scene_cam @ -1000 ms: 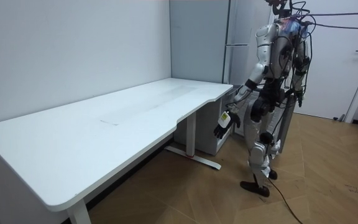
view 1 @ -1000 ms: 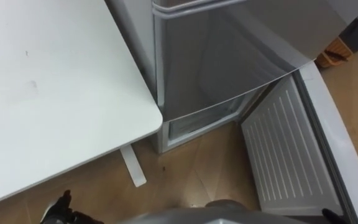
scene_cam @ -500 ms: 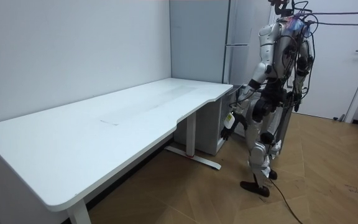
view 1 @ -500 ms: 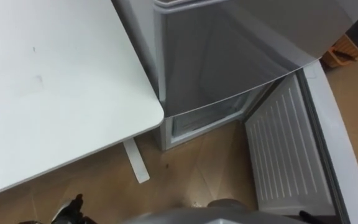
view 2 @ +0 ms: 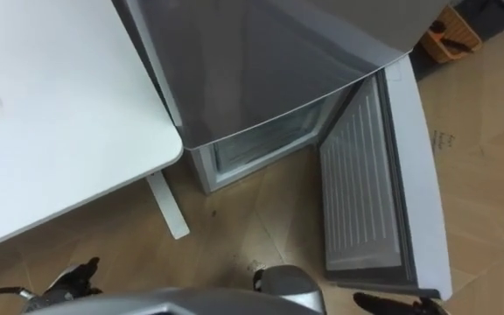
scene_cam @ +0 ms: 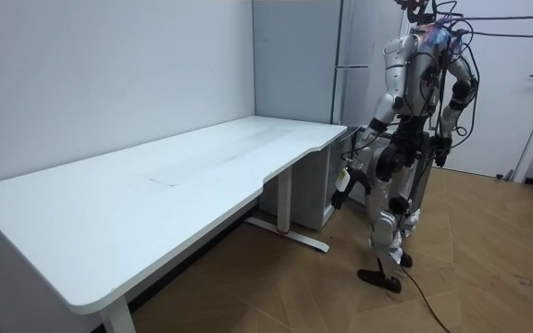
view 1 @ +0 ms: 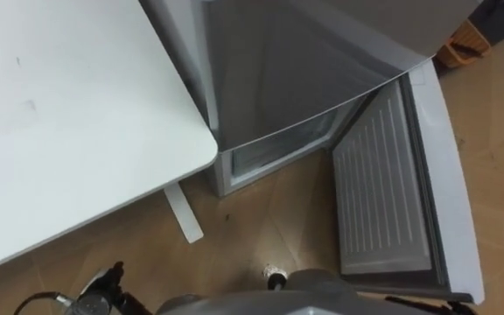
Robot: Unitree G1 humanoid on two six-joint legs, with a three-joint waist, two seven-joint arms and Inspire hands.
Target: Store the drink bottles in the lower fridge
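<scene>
The grey fridge stands straight ahead, just past the desk corner. Its lower door is swung wide open to my right and shows its ribbed white inner side. The lower compartment shows as a narrow pale opening near the floor. In the room view I stand upright facing the fridge. My left hand hangs by my thigh with relaxed fingers and holds nothing; it also appears as a dark shape at the bottom left. My right hand is at the bottom right edge.
A large white desk fills the left side, its rounded corner close to the fridge and its white foot on the wooden floor. An orange basket sits on the floor at the far right behind the open door.
The eye view has shifted, bringing more of the open door into sight. In the room view my left hand has swung back from in front of me to my thigh.
</scene>
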